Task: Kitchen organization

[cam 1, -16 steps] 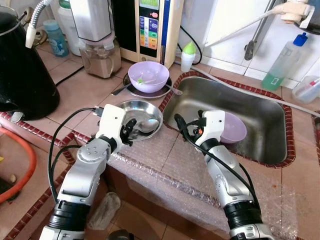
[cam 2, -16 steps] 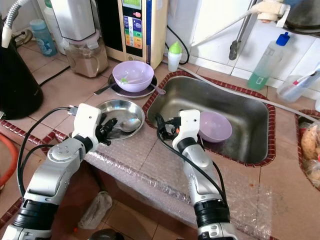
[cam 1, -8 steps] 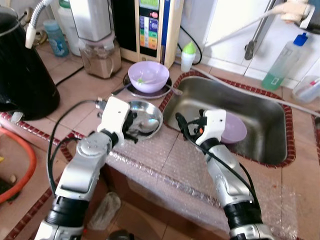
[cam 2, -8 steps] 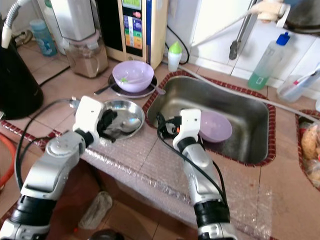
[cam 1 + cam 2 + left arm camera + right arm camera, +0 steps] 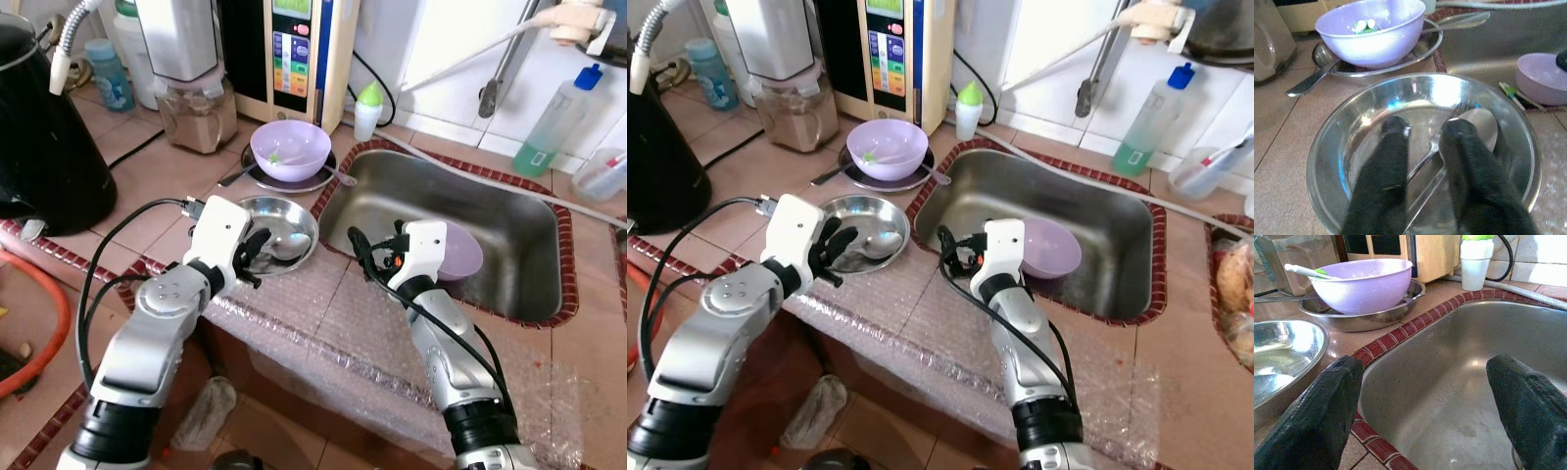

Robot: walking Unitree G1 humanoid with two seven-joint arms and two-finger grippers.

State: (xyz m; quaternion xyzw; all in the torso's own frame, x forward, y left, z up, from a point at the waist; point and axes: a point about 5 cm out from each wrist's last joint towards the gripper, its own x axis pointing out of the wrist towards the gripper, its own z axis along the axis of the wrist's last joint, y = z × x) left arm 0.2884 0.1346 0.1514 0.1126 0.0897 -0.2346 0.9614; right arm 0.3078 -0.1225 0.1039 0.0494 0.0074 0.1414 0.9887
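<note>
A shallow steel bowl [image 5: 286, 210] sits on the counter just left of the sink [image 5: 509, 225]. Inside it lie a spoon [image 5: 1482, 125] and a fork [image 5: 1463, 107]. My left gripper [image 5: 253, 257] hovers low over the bowl's near side. Its fingers are open a little and straddle the fork's handle in the left wrist view [image 5: 1426, 128]. My right gripper [image 5: 377, 257] is wide open above the sink's left rim [image 5: 1425, 366], with nothing between its fingers. A purple bowl [image 5: 462, 251] rests in the sink behind it. A second purple bowl [image 5: 291, 149] stands on a steel plate farther back.
A black kettle [image 5: 39, 127] stands at the left. A blender [image 5: 191, 69], a microwave oven [image 5: 299, 49] and a small green-capped bottle [image 5: 367, 110] line the back. A soap bottle [image 5: 558, 122] is behind the sink. Bubble wrap [image 5: 323, 323] covers the counter's front edge.
My left gripper pushed forward over the steel bowl, then drew back slightly toward its near rim. My right gripper shifted a little to the right.
</note>
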